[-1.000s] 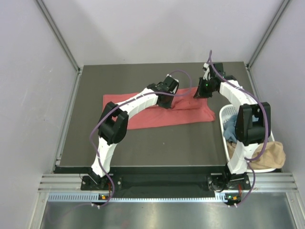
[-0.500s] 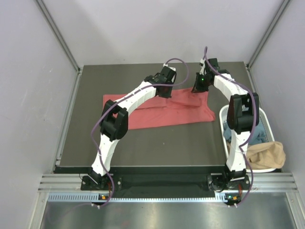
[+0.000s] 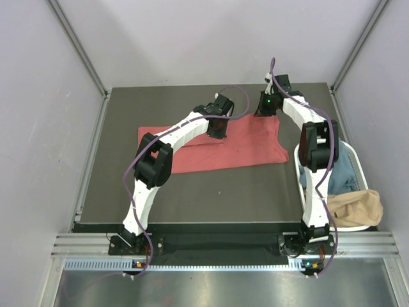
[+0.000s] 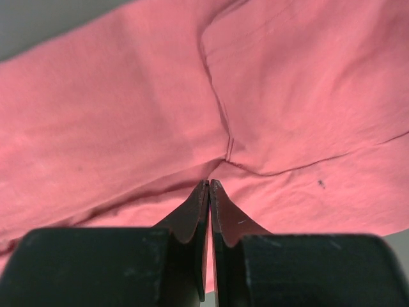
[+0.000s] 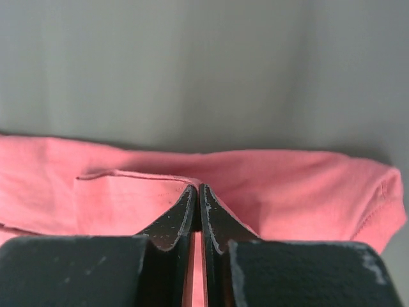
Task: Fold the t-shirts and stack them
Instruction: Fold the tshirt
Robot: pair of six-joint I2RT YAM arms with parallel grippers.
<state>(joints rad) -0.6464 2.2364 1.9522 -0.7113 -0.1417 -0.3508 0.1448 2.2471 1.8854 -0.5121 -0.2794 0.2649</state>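
Observation:
The coral-red t-shirt (image 3: 249,146) lies spread across the middle of the dark table (image 3: 192,188). My left gripper (image 3: 216,130) is over the middle of the shirt, shut on a pinch of red cloth (image 4: 128,96), with creases running to the closed tips of the left gripper (image 4: 209,183). My right gripper (image 3: 263,114) is at the shirt's far right corner, shut on the edge of the shirt (image 5: 307,185), and cloth shows between the jaws of the right gripper (image 5: 195,187). A blue t-shirt (image 3: 345,174) and a tan t-shirt (image 3: 358,206) lie in the basket.
The white slotted basket (image 3: 298,155) stands at the table's right edge, close to the shirt's right end. Grey walls enclose the table at the back and on both sides. Bare table runs behind the shirt (image 5: 192,70) and in front of it.
The right gripper has moved toward the back of the table, drawing the shirt's far edge with it. The bunched fold on its right half has spread out flatter.

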